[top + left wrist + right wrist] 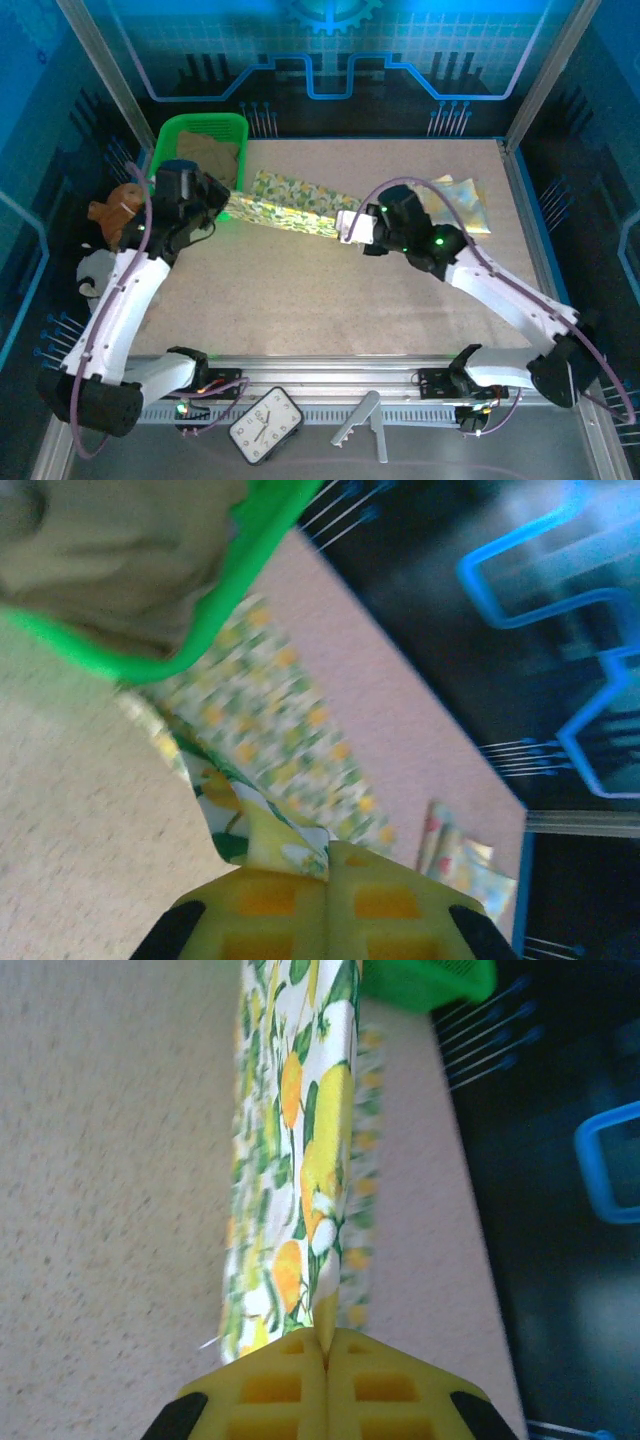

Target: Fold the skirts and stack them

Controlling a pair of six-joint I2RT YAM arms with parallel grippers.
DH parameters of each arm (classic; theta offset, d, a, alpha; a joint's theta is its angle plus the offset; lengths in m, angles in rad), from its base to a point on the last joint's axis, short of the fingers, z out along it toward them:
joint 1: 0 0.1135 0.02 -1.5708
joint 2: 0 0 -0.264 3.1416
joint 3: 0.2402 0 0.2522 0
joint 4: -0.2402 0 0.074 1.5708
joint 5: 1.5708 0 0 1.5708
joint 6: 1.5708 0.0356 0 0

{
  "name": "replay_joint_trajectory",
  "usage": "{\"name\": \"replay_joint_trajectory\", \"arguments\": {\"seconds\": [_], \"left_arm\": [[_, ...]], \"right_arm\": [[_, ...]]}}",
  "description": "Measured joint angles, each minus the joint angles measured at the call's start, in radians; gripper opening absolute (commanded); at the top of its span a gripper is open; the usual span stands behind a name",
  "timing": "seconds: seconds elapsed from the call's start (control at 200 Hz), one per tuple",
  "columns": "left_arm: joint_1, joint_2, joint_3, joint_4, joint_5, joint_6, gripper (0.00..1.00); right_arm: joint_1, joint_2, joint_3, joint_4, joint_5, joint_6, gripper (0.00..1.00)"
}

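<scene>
**Floral skirt held taut between both grippers**

The yellow-green floral skirt (290,205) runs as a long, narrow band across the far half of the tabletop (330,300). It slants from beside the far-left corner toward the middle.

The left gripper (226,205) holds its left end, right next to the green basket (200,122). In the left wrist view the yellow jaws of this gripper (328,850) are pressed together on a fold of the lemon-print cloth (262,815). The rest of the skirt trails away blurred toward the basket rim (250,540).

The right gripper (345,225) holds the other end, near the middle of the tabletop. In the right wrist view its jaws (325,1338) are clamped on the edge of the skirt (300,1160). The cloth stretches straight ahead from there to the basket (430,985).

The basket sits at the far-left corner, and the olive-khaki skirt (212,155) lies bunched inside it, spilling against its rim in the left wrist view (120,560). The pastel patchwork skirt (465,205) lies flat near the far-right corner, well apart from the floral one, and shows beyond it in the left wrist view (465,865).

A brown plush toy (115,210) and a white plush toy (95,270) lie off the left edge. A clock (265,425) lies in front of the near edge, between the arm bases.
</scene>
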Motion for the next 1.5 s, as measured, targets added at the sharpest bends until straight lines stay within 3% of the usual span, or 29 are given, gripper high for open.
{"name": "replay_joint_trajectory", "arguments": {"seconds": [0.16, 0.285, 0.385, 0.6, 0.74, 0.85, 1.02, 1.1, 1.135, 1.2, 1.265, 1.3, 1.32, 1.33, 1.37, 1.5], "left_arm": [[-0.003, 0.085, 0.121, 0.010, 0.026, 0.092, 0.00], [-0.003, 0.297, 0.288, 0.042, 0.030, 0.167, 0.00], [0.010, 0.500, 0.487, 0.085, 0.026, 0.215, 0.00], [0.047, 0.826, 1.013, 0.089, 0.033, 0.277, 0.00], [0.048, 0.817, 1.122, 0.082, 0.055, 0.324, 0.00], [0.048, 0.663, 0.900, 0.122, 0.090, 0.333, 0.00], [0.048, 0.405, 0.368, 0.211, 0.141, 0.288, 0.00], [0.046, 0.307, 0.076, 0.269, 0.151, 0.235, 0.09], [0.043, 0.266, -0.057, 0.285, 0.152, 0.203, 0.23], [0.036, 0.201, -0.287, 0.299, 0.144, 0.134, 0.63], [0.032, 0.128, -0.502, 0.283, 0.137, 0.057, 0.83], [0.031, 0.078, -0.599, 0.257, 0.132, 0.018, 0.92], [0.031, 0.047, -0.638, 0.237, 0.128, 0.000, 0.95], [0.031, 0.031, -0.658, 0.226, 0.126, -0.011, 0.97], [0.031, -0.040, -0.714, 0.181, 0.114, -0.049, 0.99], [0.031, -0.223, -0.721, 0.113, 0.074, -0.100, 0.99]], "right_arm": [[-0.114, 0.013, 0.034, 0.059, -0.081, -0.001, 0.00], [-0.217, 0.168, 0.159, 0.092, -0.102, 0.001, 0.00], [-0.280, 0.342, 0.367, 0.095, -0.087, 0.001, 0.00], [-0.319, 0.571, 0.801, 0.071, -0.037, -0.023, 0.00], [-0.319, 0.543, 0.855, 0.061, -0.049, -0.061, 0.00], [-0.317, 0.465, 0.744, 0.070, -0.080, -0.103, 0.00], [-0.278, 0.319, 0.401, 0.089, -0.091, -0.194, 0.00], [-0.226, 0.266, 0.216, 0.082, -0.063, -0.229, 0.02], [-0.186, 0.245, 0.123, 0.077, -0.039, -0.242, 0.05], [-0.091, 0.231, -0.014, 0.047, 0.015, -0.243, 0.18], [0.022, 0.240, -0.109, -0.012, 0.047, -0.220, 0.35], [0.090, 0.250, -0.146, -0.056, 0.050, -0.194, 0.53], [0.121, 0.254, -0.160, -0.078, 0.047, -0.167, 0.61], [0.132, 0.255, -0.164, -0.085, 0.045, -0.166, 0.72], [0.177, 0.256, -0.184, -0.116, 0.034, -0.137, 0.98], [0.180, 0.189, -0.222, -0.102, -0.009, -0.037, 1.00]]}}
